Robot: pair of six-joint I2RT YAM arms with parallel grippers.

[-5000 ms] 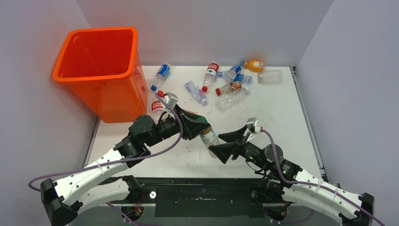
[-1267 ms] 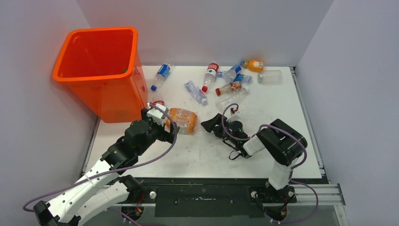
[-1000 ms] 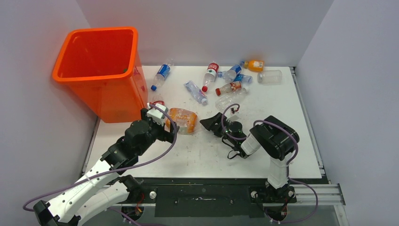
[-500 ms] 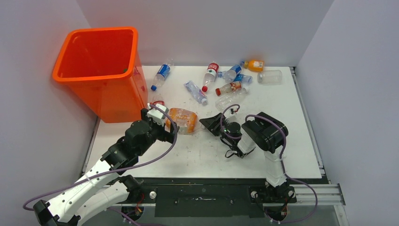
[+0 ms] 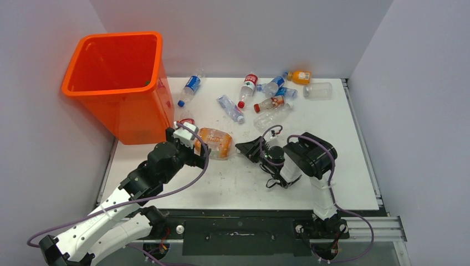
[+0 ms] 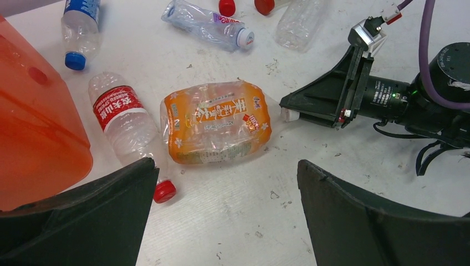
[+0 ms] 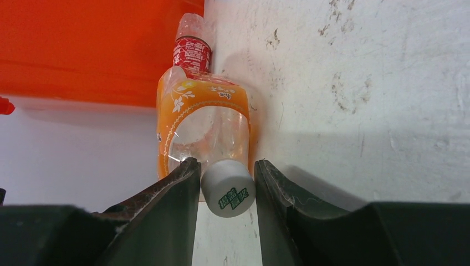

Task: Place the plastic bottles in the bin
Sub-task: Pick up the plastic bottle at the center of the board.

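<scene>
Mid-desk (image 5: 332,133), just right of the bin (image 5: 133,116), the orange-labelled bottle (image 5: 215,141) lay on its side, crumpled, with its white cap (image 7: 228,188) pointing toward the right arm. I saw the right claw (image 7: 226,163) low over the desk and clenched on that cap, one finger (image 7: 185,177) pressed to each side. The left claw (image 6: 224,166) hung above the same bottle, spread wide and touching nothing.

Between the bottle and the bin wall lay a red-labelled bottle (image 6: 124,119), side by side with the orange one, red cap (image 6: 164,191) toward the left arm. A blue-capped bottle (image 6: 80,22) lay farther back beside the bin. The other bottles (image 5: 271,97) lay scattered along the far edge, well apart from both claws.

Writing noted:
- Orange label: Chinese characters, white flower print, small red badge.
- White cap: green Chinese characters.
- Red label: white Chinese characters with "NONGFU SPRING" alongside.
</scene>
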